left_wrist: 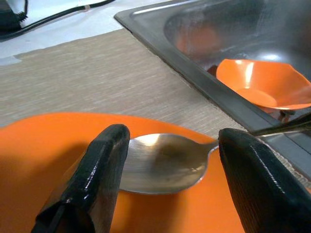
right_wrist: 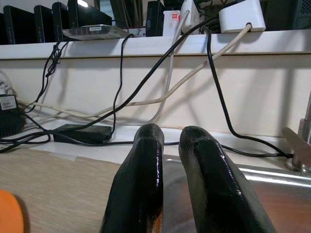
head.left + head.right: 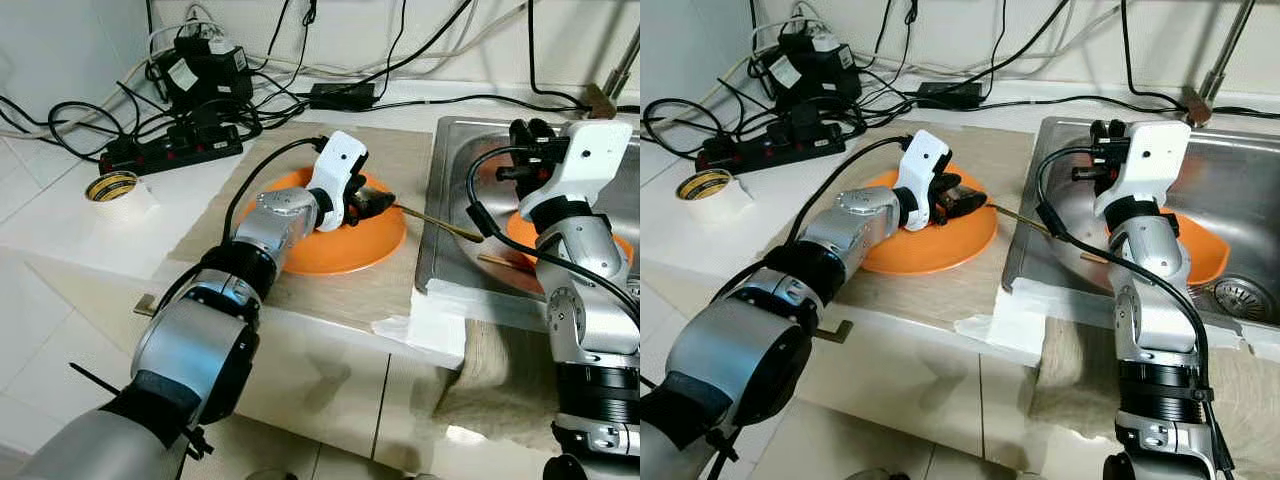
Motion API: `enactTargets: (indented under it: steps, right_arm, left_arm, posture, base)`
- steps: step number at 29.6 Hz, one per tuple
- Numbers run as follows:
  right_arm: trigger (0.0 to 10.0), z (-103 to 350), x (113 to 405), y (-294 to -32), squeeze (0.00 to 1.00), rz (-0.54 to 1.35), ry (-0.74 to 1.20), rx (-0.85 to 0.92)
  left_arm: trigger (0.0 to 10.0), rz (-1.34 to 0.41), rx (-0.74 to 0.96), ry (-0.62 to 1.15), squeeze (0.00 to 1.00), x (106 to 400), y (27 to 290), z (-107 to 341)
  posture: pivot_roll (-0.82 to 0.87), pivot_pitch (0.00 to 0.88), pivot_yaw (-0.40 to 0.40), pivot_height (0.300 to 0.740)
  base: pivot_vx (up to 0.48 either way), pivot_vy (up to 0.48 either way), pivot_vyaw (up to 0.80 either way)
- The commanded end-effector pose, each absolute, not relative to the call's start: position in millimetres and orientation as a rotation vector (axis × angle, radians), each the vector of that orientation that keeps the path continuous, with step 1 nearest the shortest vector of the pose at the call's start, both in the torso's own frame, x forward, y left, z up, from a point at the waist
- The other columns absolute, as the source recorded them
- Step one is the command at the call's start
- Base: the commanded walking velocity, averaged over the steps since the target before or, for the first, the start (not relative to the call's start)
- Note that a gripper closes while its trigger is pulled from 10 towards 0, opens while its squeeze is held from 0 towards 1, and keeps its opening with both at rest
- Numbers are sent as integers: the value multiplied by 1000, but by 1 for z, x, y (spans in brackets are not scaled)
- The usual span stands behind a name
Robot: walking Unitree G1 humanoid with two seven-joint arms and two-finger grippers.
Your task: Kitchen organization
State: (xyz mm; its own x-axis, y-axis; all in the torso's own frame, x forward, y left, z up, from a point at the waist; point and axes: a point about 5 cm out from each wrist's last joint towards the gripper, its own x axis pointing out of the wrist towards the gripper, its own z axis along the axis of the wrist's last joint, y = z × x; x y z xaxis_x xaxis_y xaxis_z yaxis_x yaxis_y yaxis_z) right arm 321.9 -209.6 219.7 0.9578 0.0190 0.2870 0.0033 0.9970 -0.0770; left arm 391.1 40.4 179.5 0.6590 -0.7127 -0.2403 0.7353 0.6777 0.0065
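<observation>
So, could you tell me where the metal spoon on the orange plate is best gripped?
Probably at the neck of the shiny metal spoon, from above: its bowl lies flat on the round orange plate, between the left hand's open fingers.

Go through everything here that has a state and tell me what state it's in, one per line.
Left gripper: open, fingers either side of the spoon bowl.
Right gripper: shut, empty, above the sink.
Spoon: bowl on the orange plate, handle reaching toward the sink.
Orange plate: upright on the mat.
Orange bowl: upright in the sink.
Tape roll: lying flat on the counter.
</observation>
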Motion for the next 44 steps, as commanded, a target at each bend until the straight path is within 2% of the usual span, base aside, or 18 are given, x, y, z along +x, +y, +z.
enactTargets:
  steps: [1, 25, 44]
  right_arm:
    - [10000, 222, 321, -208, 0, 24, -293, -79]
    - [10000, 221, 321, -212, 0, 32, -264, -94]
    - [10000, 219, 323, -213, 0, 50, -239, -107]
  left_arm:
    - [10000, -800, 121, 220, 0, 394, 43, 184]
    - [10000, -736, 108, 340, 0, 392, 55, 164]
    - [10000, -660, 56, 379, 0, 393, 80, 151]
  posture:
    - [-130, 0, 108, 740]
    - [-131, 0, 96, 740]
    - [-122, 0, 75, 740]
  base:
    - [0, 0, 0]
    - [0, 0, 0]
    - [0, 0, 0]
